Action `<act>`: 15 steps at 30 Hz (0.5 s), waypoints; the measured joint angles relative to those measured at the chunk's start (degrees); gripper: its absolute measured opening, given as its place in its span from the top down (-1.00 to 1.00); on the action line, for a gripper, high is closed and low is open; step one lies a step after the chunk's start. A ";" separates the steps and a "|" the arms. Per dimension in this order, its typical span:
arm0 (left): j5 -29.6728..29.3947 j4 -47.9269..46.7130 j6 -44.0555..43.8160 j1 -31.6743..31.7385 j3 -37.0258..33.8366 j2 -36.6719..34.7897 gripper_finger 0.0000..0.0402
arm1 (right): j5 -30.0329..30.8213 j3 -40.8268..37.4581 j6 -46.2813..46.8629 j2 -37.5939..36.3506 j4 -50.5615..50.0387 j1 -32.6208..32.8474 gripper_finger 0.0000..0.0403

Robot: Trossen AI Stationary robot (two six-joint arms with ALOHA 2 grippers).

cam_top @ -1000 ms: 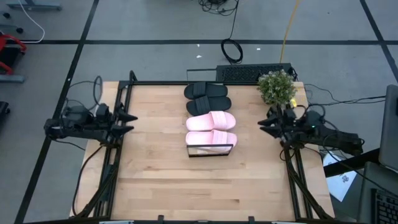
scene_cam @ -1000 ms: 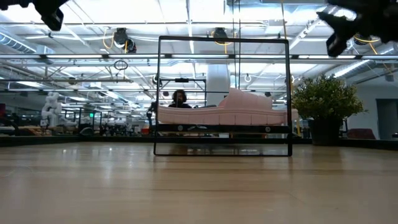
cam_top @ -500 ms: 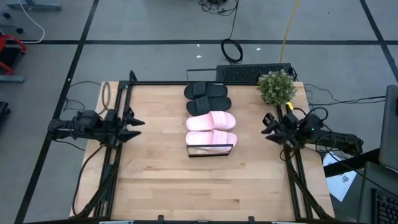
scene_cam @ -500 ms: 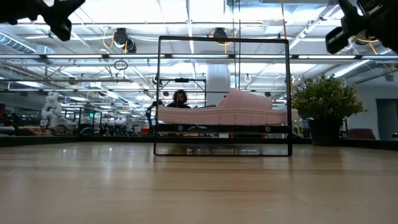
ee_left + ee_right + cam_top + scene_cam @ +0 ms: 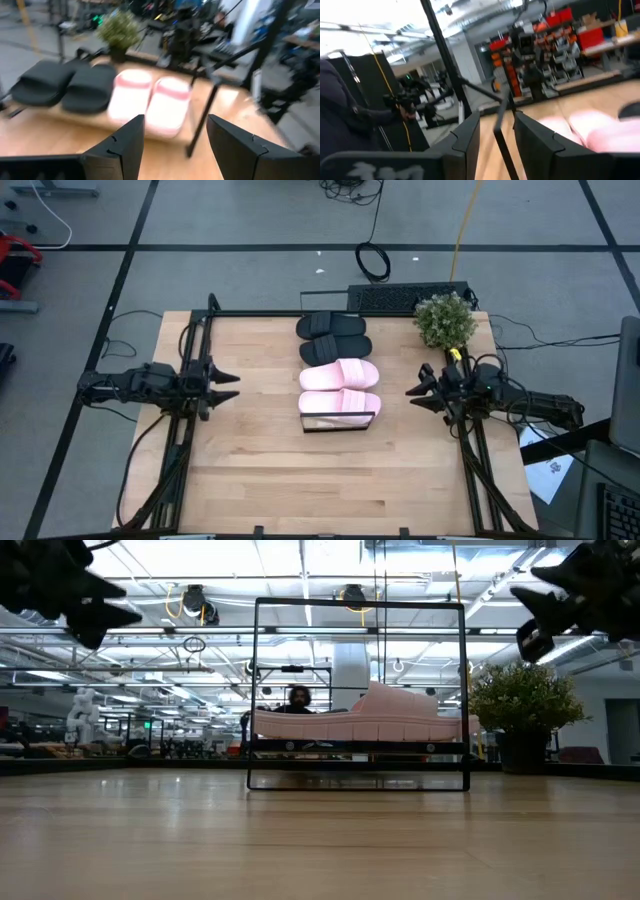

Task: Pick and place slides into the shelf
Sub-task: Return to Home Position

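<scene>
The black slip-on slides (image 5: 333,338) and light pink slip-on slides (image 5: 340,388) lie on the narrow light-wood shelf (image 5: 338,421), between the left gripper (image 5: 228,385) and the right gripper (image 5: 414,394), both released and empty.

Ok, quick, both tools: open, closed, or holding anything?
Left tool: open, holding nothing.
Right tool: open, holding nothing.

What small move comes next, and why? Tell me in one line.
Probably pull both arms back to rest: the black slides and pink slides all lie on the shelf, and the left tool and right tool hang open and empty at either side.
</scene>
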 joint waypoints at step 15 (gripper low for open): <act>0.54 9.76 0.01 0.00 -8.66 -0.02 -0.04 | 4.31 -0.04 -6.75 0.02 2.92 0.02 0.46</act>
